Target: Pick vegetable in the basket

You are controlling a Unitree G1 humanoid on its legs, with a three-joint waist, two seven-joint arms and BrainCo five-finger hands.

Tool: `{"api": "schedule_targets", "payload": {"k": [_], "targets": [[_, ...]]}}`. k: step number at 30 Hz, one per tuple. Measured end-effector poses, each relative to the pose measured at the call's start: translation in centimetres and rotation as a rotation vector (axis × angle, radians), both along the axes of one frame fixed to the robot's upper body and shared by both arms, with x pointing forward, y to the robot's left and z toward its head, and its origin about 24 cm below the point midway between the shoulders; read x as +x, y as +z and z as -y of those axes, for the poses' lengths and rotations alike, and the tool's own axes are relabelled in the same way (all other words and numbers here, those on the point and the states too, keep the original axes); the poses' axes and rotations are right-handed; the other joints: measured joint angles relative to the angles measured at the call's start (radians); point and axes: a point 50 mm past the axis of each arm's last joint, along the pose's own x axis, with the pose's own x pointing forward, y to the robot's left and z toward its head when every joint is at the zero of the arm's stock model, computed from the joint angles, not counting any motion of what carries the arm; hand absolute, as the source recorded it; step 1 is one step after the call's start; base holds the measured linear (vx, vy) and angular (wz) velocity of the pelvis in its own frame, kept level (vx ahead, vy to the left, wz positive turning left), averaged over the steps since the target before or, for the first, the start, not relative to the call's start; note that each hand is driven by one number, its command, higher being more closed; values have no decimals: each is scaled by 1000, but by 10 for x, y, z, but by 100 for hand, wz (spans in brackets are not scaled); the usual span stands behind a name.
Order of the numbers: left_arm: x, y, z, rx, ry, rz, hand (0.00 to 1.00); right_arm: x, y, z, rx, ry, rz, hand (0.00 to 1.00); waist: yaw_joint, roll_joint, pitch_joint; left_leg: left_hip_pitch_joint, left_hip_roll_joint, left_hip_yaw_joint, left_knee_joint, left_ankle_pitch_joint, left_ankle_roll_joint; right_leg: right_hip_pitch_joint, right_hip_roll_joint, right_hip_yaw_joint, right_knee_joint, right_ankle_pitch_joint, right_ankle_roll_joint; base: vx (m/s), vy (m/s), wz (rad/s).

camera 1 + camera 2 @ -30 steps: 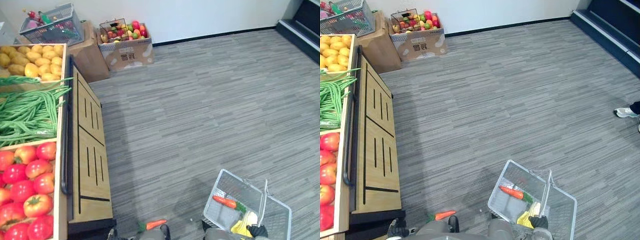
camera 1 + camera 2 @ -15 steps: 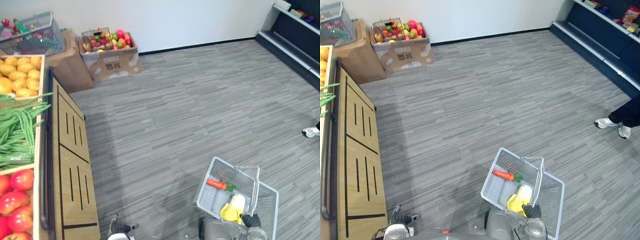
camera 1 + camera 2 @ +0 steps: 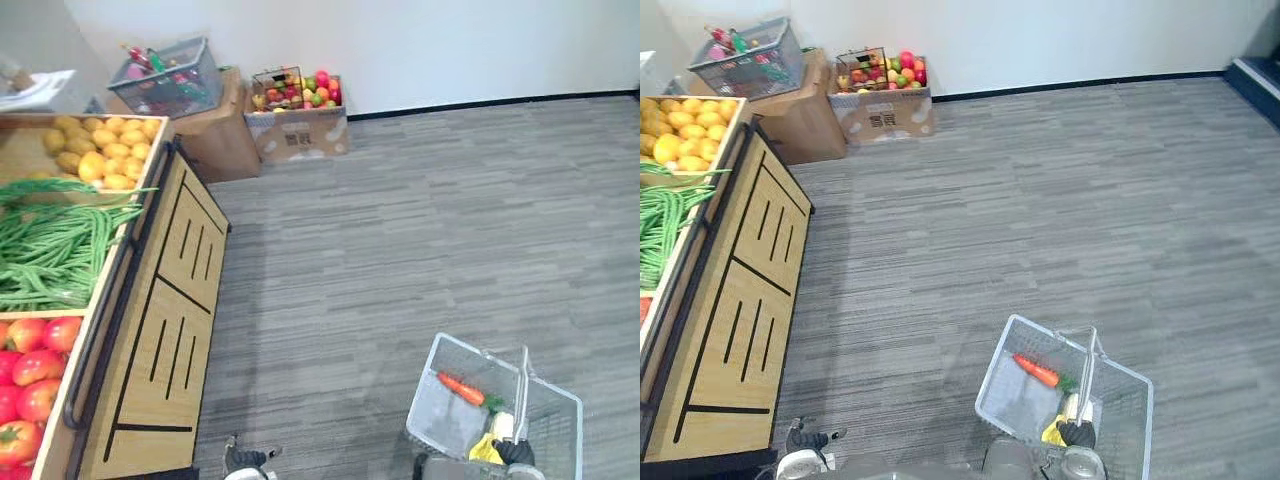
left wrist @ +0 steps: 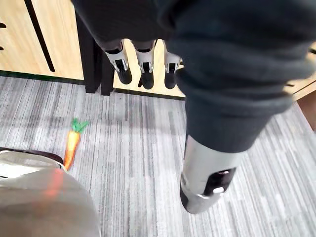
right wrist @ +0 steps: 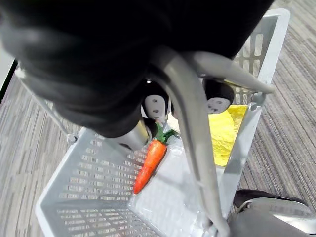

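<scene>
Cam has swung back left since half a sec ago, so the desk [image 3: 180,310] w/ its green beans [image 3: 55,250] & tomatoes [image 3: 35,360] fills the left again. That's a view shift, not things moving. The basket [image 3: 428,405] hasn't changed hands, & the stowed carrot [image 3: 461,387] lies in it as before, next to a yellow item [image 5: 222,133].

The right robot hand [image 5: 156,105] is clenched round the basket handle [image 5: 190,128], w/ the basket at near right. The left robot hand [image 4: 146,66] is released: fingers straight, nothing in them, close to the desk's foot.

Step in hand, as I read it: get another veg into the basket.
- Nearest candidate is the loose carrot [image 4: 72,148], flat on the grey floor [image 3: 400,220] near the desk's dark base & apart from the left fingers.
- To do it well: bring the left robot hand down over the carrot's middle, fingers one side & thumb the other, across its length, not along it.
- Close firmly, since it prob. rolls if nudged.
- Keep the basket steady & level w/ the right so the stowed carrot doesn't tip out.
- Carry over the rim & let go low inside.

Look of the loose carrot: small, orange, tapering to a point, w/ a green leafy tuft at the thick end, which points toward the desk. The surface seems smooth, likely a hard toy-type piece, so slippery.
</scene>
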Motion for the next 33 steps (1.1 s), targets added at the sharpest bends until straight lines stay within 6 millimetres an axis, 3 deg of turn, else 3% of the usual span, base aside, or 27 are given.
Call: {"api": "schedule_targets", "payload": {"k": [2,3,4,5,6,7,10,21,33], "targets": [[2,1,1,3,-11,5,0,-2,-1,1,0,0,-12,100,-2,0,0,-22,1,109,-45,-80,-11,26,-6,-15,-34,0,0,67,-78,36],[3,1,1,-6,-5,10,0,-6,-3,0,5,-8,-25,100,-4,1,0,-26,-24,164,-133,-89,-9,52,-13,-39,-60,0,0,76,27,49],[3,0,3,-12,-6,9,0,-11,-4,2,3,-17,-44,100,-5,7,-4,-25,-65,196,-237,-32,6,69,-12,-59,-74,3,6,74,75,48],[3,0,5,-14,-13,7,0,-14,-5,4,3,-23,-57,100,-6,4,-7,-17,-69,243,-251,-39,24,82,-10,-65,-85,6,11,54,94,45],[3,0,3,-6,-30,5,0,-19,-8,1,16,-33,-72,100,-4,-3,-26,-6,-85,240,-289,-36,27,93,-10,-73,-119,18,28,59,108,28],[2,1,-3,9,-34,2,0,-21,-10,-6,35,-26,-81,100,1,-29,-38,-9,-104,238,-309,-31,34,101,-20,-72,-161,33,42,59,105,17],[-2,0,-8,20,-37,-18,0,-20,-12,-18,66,-15,-78,100,-2,-43,-46,-5,-126,235,-318,-23,46,137,-30,-70,-239,90,40,48,117,-2],[-21,-10,-5,-125,74,-67,0,-29,-17,-26,171,-75,-61,100,-21,-23,-56,75,-134,222,-358,-17,56,202,-31,-80,-256,94,44,-21,10,-1],[-39,-15,-8,-184,122,-109,0,-50,-24,-30,310,-409,-35,100,-28,-39,-71,113,-143,276,-410,-4,66,183,-26,-16,-282,118,59,-57,9,-16]]}}
